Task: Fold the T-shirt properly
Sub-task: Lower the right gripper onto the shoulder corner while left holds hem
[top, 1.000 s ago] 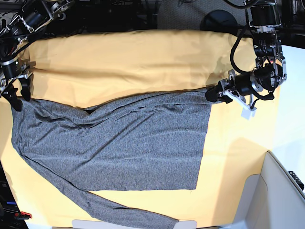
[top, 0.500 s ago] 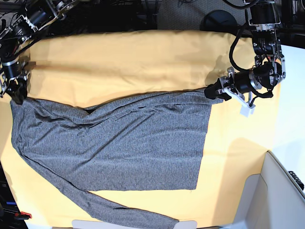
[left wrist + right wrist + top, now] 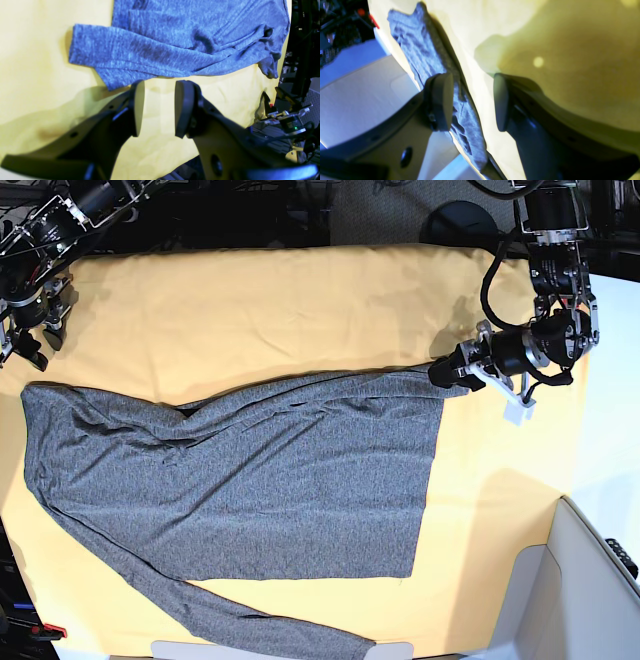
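The dark grey T-shirt (image 3: pixel 260 480) lies spread flat on the yellow-orange cloth (image 3: pixel 300 310), one long sleeve running along its far edge to the right and another trailing toward the front. My left gripper (image 3: pixel 447 372) sits at the end of that far sleeve. In the left wrist view it (image 3: pixel 160 107) is open, with only yellow cloth between its fingers and the sleeve cuff (image 3: pixel 107 57) just ahead. My right gripper (image 3: pixel 33 345) hovers beyond the shirt's far-left corner, apart from it. Seen from the right wrist it (image 3: pixel 471 101) is open, with the shirt's edge (image 3: pixel 425 57) below.
A white bin wall (image 3: pixel 590 580) rises at the front right. White tabs (image 3: pixel 280 650) show at the front edge. Dark equipment and cables (image 3: pixel 250 210) line the far side. A small red-tipped item (image 3: pixel 45 630) lies at the front left.
My right gripper has moved away from the shirt's far-left corner toward the back. The corner still lies flat. My left gripper has edged slightly toward the sleeve end.
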Available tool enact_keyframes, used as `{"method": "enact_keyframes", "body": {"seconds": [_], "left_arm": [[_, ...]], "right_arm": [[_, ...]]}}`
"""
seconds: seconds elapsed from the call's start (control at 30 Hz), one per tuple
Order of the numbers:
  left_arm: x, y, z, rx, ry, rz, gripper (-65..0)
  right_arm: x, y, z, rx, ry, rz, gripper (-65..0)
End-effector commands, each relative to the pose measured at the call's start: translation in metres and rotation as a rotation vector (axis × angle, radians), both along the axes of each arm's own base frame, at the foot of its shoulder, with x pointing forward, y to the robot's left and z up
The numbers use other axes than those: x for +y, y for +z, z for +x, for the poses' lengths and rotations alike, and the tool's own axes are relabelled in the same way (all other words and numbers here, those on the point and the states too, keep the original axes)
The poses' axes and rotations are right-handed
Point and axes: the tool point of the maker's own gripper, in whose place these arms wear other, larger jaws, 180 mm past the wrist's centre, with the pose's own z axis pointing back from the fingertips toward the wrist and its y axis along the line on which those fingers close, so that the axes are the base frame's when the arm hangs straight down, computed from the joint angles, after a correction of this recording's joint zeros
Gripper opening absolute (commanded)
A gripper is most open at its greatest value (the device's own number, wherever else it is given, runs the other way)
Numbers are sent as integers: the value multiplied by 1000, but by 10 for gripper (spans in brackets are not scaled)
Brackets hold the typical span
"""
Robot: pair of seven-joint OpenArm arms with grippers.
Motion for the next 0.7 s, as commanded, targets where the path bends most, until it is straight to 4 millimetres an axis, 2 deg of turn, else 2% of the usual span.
{"method": "enact_keyframes", "body": {"seconds": [0.0, 0.17, 0.27, 0.4, 0.67], "left_arm": [[1, 11, 5, -22, -10, -6, -441], [1, 11, 5, -21, -11, -6, -441], [1, 11, 5, -21, -11, -6, -441], [1, 10, 4, -19, -10, -8, -441], [2, 11, 4, -19, -9, -8, -441]], "right_arm": [[-12, 4, -2, 26, -48, -15, -384], [-11, -2, 15, 33, -52, 10, -385], [-14, 5, 26, 15, -49, 5, -385], [-6, 17, 50, 2, -5, -26, -385], [-4, 32, 76, 1, 20, -74, -385]]}}
